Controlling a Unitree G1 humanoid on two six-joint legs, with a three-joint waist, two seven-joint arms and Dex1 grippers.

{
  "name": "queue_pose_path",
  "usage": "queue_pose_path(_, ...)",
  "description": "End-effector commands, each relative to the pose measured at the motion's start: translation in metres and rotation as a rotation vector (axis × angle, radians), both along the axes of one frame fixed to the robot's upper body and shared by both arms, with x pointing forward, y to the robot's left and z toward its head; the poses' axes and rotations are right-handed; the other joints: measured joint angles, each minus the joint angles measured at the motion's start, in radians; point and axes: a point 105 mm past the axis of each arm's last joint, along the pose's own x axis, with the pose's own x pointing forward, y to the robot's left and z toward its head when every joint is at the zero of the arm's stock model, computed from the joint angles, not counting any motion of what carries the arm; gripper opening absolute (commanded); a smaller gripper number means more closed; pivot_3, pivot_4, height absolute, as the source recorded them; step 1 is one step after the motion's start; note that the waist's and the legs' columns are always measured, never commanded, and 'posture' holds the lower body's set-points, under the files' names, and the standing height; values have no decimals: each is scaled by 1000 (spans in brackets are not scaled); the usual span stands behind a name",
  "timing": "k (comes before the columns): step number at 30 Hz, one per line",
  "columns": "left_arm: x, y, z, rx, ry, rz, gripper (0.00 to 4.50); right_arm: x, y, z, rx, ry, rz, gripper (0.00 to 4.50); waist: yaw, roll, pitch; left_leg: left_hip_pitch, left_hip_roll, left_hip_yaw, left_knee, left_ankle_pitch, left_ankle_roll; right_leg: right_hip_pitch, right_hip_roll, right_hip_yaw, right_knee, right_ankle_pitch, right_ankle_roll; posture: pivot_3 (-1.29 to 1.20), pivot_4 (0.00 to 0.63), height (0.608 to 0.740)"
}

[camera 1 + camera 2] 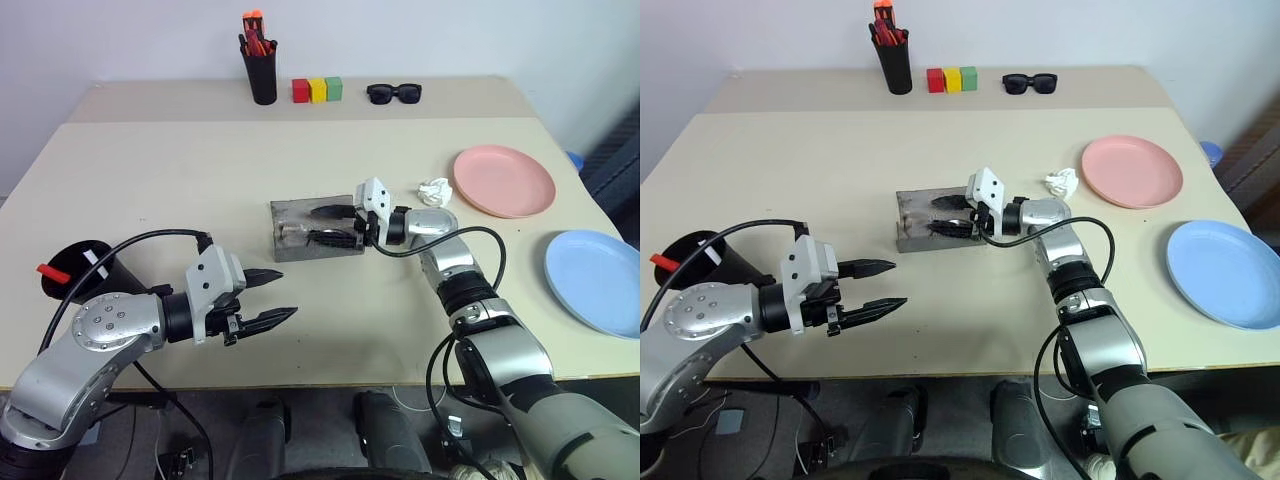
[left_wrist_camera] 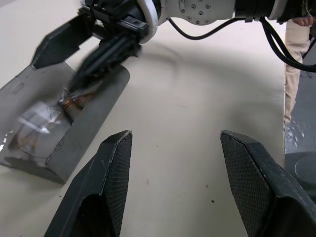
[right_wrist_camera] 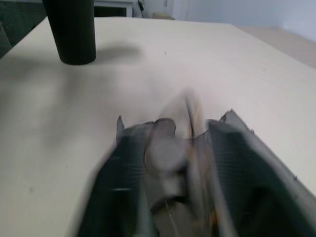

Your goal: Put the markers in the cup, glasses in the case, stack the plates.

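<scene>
Head views
- Desk (image 1: pixel 200 170): pale beige top carrying everything named below.
- Case (image 1: pixel 288 222): grey, lying open near the middle of the desk.
- Glasses (image 1: pixel 292 236): thin frame with clear lenses, lying inside the case.
- Right hand (image 1: pixel 330 225): reaches in from the right, its two black fingers spread apart over the open case, just above the glasses; no clear pinch on the frame can be told.
- Left hand (image 1: pixel 275 297): hovers over bare desk in front of the case, fingers spread, nothing between them.
- Cup (image 1: pixel 85 268): black, at the left edge of the desk beside the left arm.
- Markers (image 1: pixel 70 268): a red end and a white body show at the mouth of the cup.
- Pink plate (image 1: pixel 503 180): on the right of the desk.
- Blue plate (image 1: pixel 597 280): nearer the front right corner, apart from the pink plate, not stacked.
- Crumpled paper (image 1: pixel 435 191): just beside the pink plate.
- Pen holder (image 1: pixel 262 70): tall, black, at the back, full of red-orange pens.
- Blocks (image 1: pixel 317 90): red, yellow and green in a row beside the pen holder.
- Sunglasses (image 1: pixel 394 93): at the back, to the right of the blocks.

Left wrist view
- Left hand: two fingers wide apart above bare desk.
- Case, glasses: ahead, with the right hand over them, blurred.

Right wrist view
- Right hand: fingers either side of the blurred lenses in the case.
- Cup: stands well beyond.
</scene>
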Motion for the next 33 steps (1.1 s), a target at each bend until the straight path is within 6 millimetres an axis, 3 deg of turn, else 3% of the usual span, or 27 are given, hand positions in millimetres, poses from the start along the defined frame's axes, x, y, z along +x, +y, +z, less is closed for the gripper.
queue_pose_path(1, 0, -2, 10, -14, -40, -2, 2895, 1, -6, 7, 27, -38, -29, 3930, 0, 0, 0, 0, 0, 0, 0, 0, 0, 0, 0, 0, 0, 0, 0, 0, 150, 740)
queue_pose_path(4, 6, -3, 17, -56, -50, 16, 2895, 2, -15, 13, 51, -56, -67, 3930, 3, 0, 0, 0, 0, 0, 0, 0, 0, 0, 0, 0, 0, 0, 0, 0, 150, 740)
queue_pose_path(9, 29, -3, 49, -200, -85, 98, 2895, -4, -47, 27, 94, -82, -164, 3930, 8, 0, 0, 0, 0, -1, 1, 0, 0, 1, 0, 0, 0, 0, 0, 0, 150, 740)
queue_pose_path(12, 53, 8, 55, -217, -51, 206, 1997, -13, -71, 32, 120, -76, -246, 3992, 4, 0, 0, 0, 0, -1, 1, 0, 0, 1, 0, 0, 0, 0, 1, 0, 150, 740)
queue_pose_path(16, 91, 19, 66, -221, -66, 349, 98, -35, -104, 33, 122, -57, -367, 3992, 5, 1, 0, 0, 0, -1, 1, 0, 0, 1, 0, 0, 0, 0, 1, 0, 150, 740)
queue_pose_path(19, 136, 31, 74, -165, -114, 525, 35, -54, -124, 23, 101, -11, -447, 3992, 13, 0, 0, -1, -1, -1, 2, 0, 0, 2, 0, -1, 0, 0, 1, 0, 150, 740)
queue_pose_path(21, 157, 29, 74, -90, -121, 554, 35, -66, -131, 13, 90, 32, -481, 3992, 9, 0, 0, 0, -1, -1, 4, 0, 0, 3, 0, -1, 0, 0, 1, 0, 150, 740)
queue_pose_path(28, 203, 8, 61, 216, -158, 463, 35, -95, -138, -13, 55, 138, -546, 3992, 4, 0, 0, -1, -1, 0, 1, 0, 0, 1, 0, 0, -1, -1, 2, 0, 150, 740)
queue_pose_path(33, 226, -7, 48, 357, -177, 424, 35, -101, -134, -12, 70, 144, -585, 3992, 6, -1, 1, -2, -1, 0, 2, 0, 0, 1, 0, 0, -2, -1, 2, 0, 150, 740)
